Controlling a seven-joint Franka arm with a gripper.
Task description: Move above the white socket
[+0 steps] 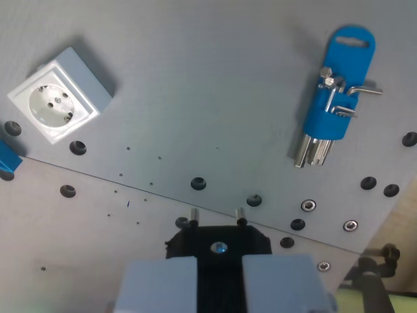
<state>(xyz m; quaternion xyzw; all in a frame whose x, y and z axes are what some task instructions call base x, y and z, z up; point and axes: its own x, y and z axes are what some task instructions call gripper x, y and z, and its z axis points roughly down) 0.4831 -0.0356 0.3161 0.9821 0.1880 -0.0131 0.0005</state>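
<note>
Grey plate [215, 98] with three things lying on it.
A white socket [60, 94] sits at the wrist view's upper left, face up; a blue holder of hex keys [335, 91] lies well apart at the upper right. Round holes and screws dot the plate's lower part.

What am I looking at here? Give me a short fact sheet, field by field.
view: camera on the robot's wrist, looking down
surface: grey plate with holes and screws
target: white socket, upper part of the wrist view's left
other item: blue holder with metal keys, wrist view's right
pincer: pincer at bottom centre, holding nothing, fingers slightly apart
position: pincer not yet above the socket
</note>
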